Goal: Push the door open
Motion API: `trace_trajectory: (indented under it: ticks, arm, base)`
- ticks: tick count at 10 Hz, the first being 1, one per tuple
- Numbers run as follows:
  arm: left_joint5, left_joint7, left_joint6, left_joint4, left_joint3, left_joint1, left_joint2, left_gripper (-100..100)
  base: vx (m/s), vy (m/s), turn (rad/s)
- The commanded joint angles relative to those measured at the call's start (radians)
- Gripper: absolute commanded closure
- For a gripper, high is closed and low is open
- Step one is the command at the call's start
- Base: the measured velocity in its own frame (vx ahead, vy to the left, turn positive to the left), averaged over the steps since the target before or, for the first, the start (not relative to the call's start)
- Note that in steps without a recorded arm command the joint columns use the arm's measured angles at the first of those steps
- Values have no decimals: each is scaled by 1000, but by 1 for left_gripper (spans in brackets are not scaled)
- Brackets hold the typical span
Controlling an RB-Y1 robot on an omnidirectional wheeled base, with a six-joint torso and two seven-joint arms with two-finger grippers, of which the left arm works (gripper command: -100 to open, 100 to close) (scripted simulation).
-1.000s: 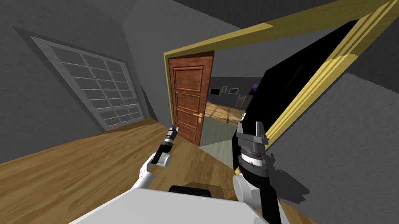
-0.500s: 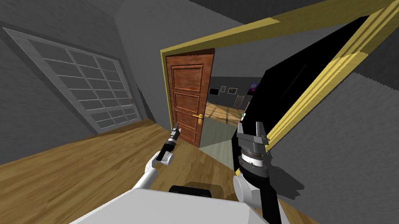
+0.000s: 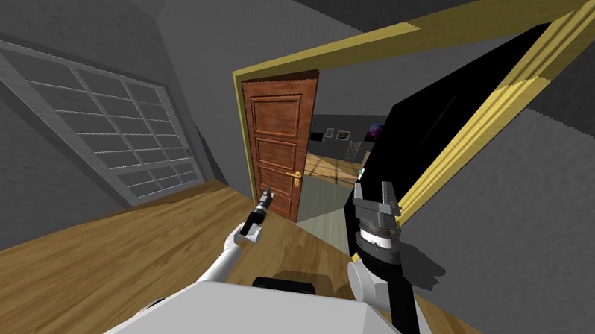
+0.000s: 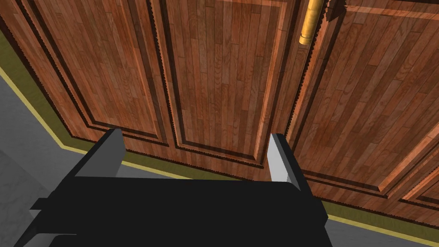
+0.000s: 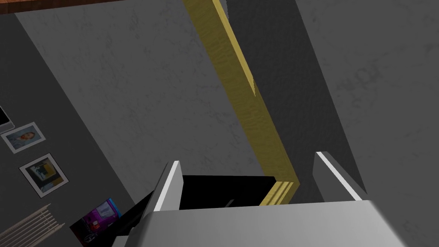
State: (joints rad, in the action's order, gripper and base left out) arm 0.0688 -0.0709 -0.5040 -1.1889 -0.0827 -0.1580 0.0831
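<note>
From the head view, the brown panelled door stands upright at the left side of a yellow door frame, far ahead across the wooden floor. It seems to hang from the left jamb. Its free edge, with the brass handle, is on the right, and a gap to the right of that edge shows the door is already partly open. Further right in the frame lies a black area. The left gripper is still well short of the door but points toward its lower part, just below and left of the handle. The right gripper is raised near the right jamb, well apart from the door. A barred window is in the left wall.

In the left wrist view, the left gripper points straight at the door. Its fingers are spread and hold nothing. The panel face lies well beyond the fingertips; they do not touch it. The handle sits past the fingers, off to one side, and the olive frame strip runs under the door's edge.

In the right wrist view, the right gripper is spread too and empty, facing the yellow frame.

The left arm is clearly the nearer one. The door lies straight ahead of it, so the push should go forward into the panel — better towards the handle edge, away from the hinge.
</note>
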Motion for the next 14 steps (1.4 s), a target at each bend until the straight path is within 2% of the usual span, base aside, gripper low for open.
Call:
trace_trajectory:
  ticks: [1,2,3,10,14]
  arm:
    - [-2,-2,2,50,-4,-36,-2,-100]
    - [-3,-3,4,81,-7,-55,-4,-100]
    - [-3,-3,4,87,-7,-55,-4,-100]
    - [-11,-8,16,283,-28,-181,-18,-100]
    - [-14,-11,22,379,-37,-241,-28,-100]
  base:
    - [91,55,-79]
    - [98,46,-64]
    - [65,31,-16]
    - [76,50,-58]
    - [80,47,-53]
